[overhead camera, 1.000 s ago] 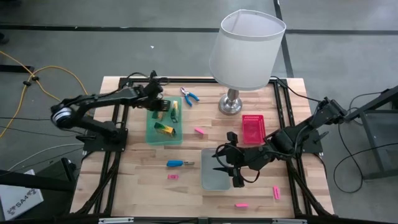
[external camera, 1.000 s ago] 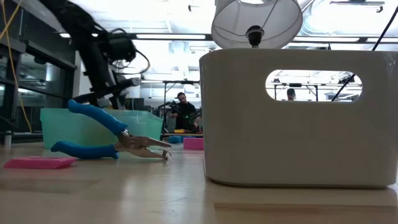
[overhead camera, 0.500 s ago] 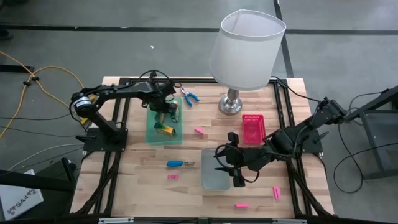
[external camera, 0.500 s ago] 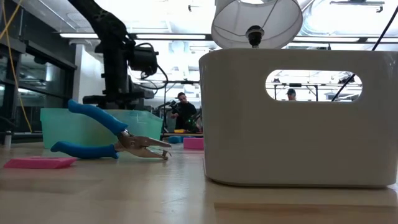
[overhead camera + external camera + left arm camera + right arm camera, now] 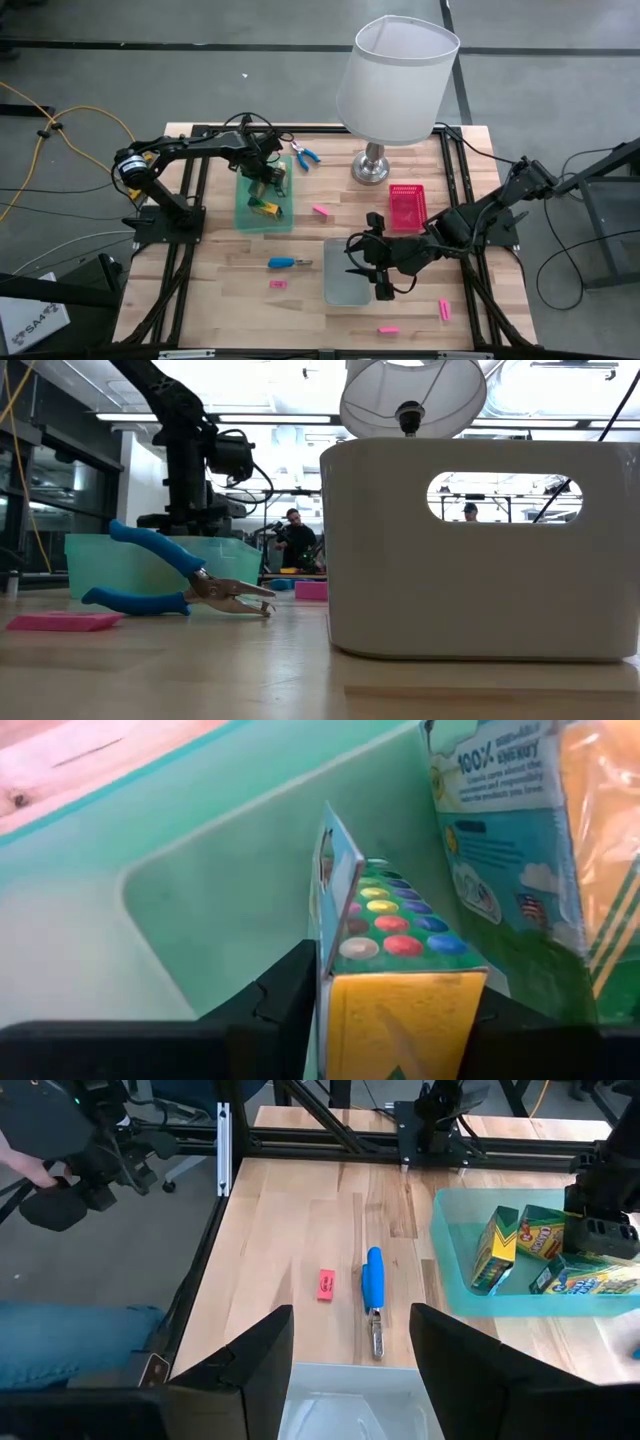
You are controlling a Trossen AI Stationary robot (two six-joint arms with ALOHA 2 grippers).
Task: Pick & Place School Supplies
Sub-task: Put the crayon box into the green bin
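Note:
My left gripper [image 5: 264, 178] reaches down into the green tray [image 5: 245, 215] and is shut on a yellow-and-green crayon box [image 5: 400, 970]. A second crayon box [image 5: 510, 850] lies beside it on the tray floor, and another [image 5: 265, 207] lies nearer. My right gripper [image 5: 352, 258] hangs open over the grey tray [image 5: 345, 290] and touches nothing. Lying flat on the table are the blue-handled screwdriver [image 5: 285, 263], the blue-handled pliers [image 5: 305, 154] and pink bars [image 5: 320, 210] [image 5: 278, 284] [image 5: 388, 329] [image 5: 444, 310]. My left gripper pinches the crayon box between its two fingers [image 5: 285, 995], one on each long side near the yellow end flap [image 5: 400, 1020]. The fingers come from above, pointing down into the tray. The box points away along the fingers. I cannot tell whether its far end touches the tray floor.
A big white-shaded lamp [image 5: 395, 80] stands at the far edge, with its base [image 5: 370, 168] beside the pink tray [image 5: 407, 205]. In the low view a white bin [image 5: 480, 550] fills the foreground. A person [image 5: 292, 535] shows in the room behind. Bare wood lies around the screwdriver.
Within the first half second my left gripper shifted a little toward the table's near-right, over the green tray, and its arm rose into a steeper stance. It has kept still since. My right arm has not moved.

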